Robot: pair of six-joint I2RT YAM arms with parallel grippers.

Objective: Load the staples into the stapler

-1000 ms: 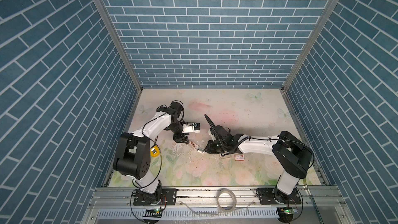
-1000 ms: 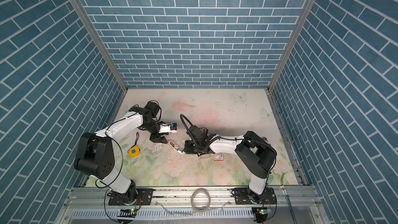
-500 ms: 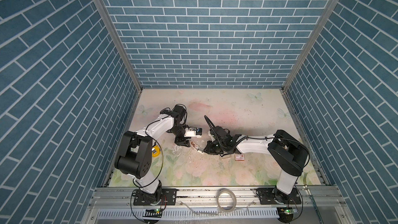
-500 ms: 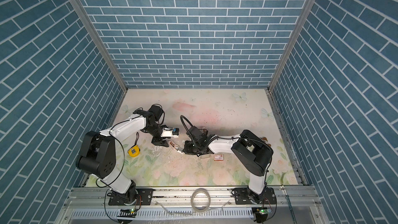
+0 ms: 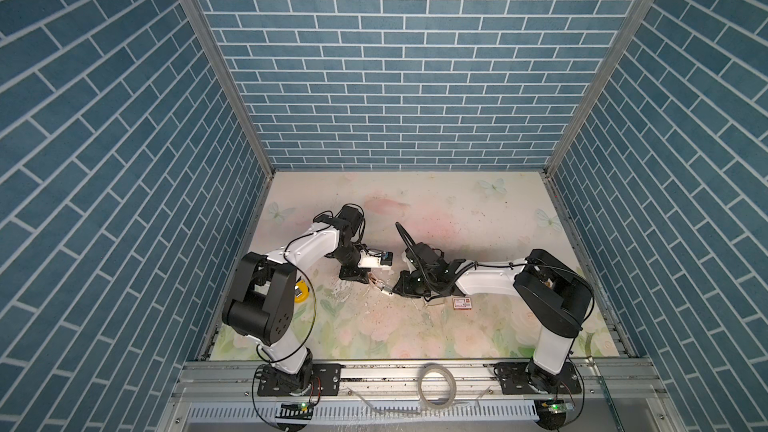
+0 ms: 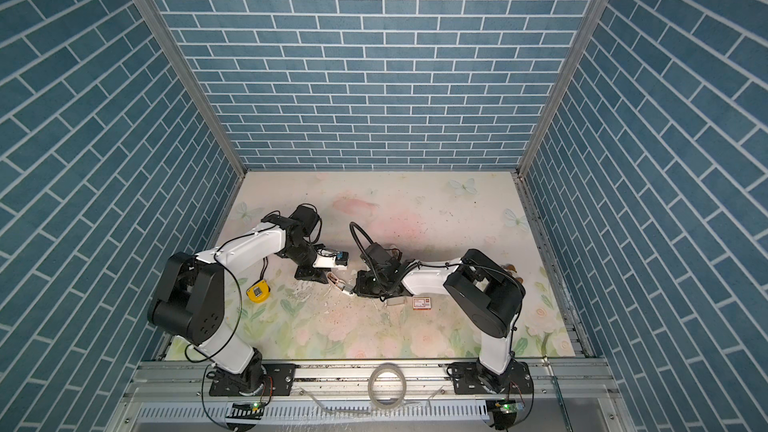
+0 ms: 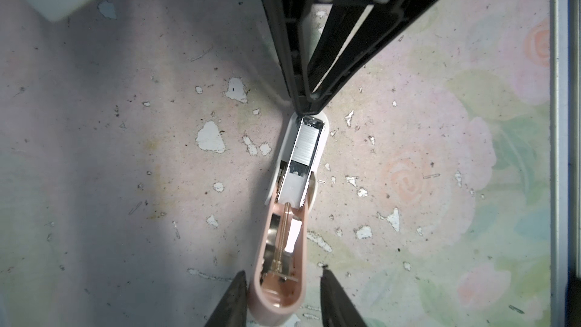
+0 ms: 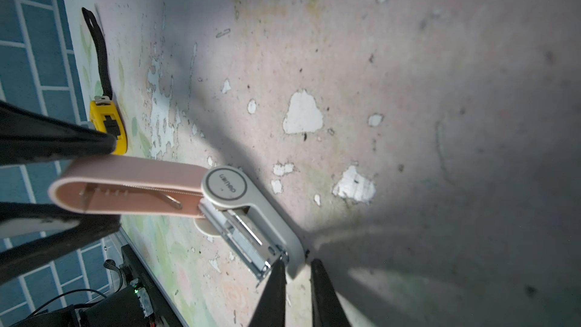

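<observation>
The stapler [image 7: 292, 215] lies near the middle of the surface [image 6: 415, 209], the staples [image 7: 308, 143] in its channel. The tape measure [image 6: 256, 292] lies toward the left edge; the box [image 6: 422, 303] right of the stapler, nearer the front edge.

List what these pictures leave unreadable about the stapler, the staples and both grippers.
- Left wrist view: the bottom edge cuts off the left gripper; whether it clamps the pink lid of the stapler cannot be told. The staples are too fine to count.
- Right wrist view: the right gripper covers the stapler's front end.
- Both top views: stapler too small, staples unseen between the grippers; print on the red-and-white box unreadable.
</observation>
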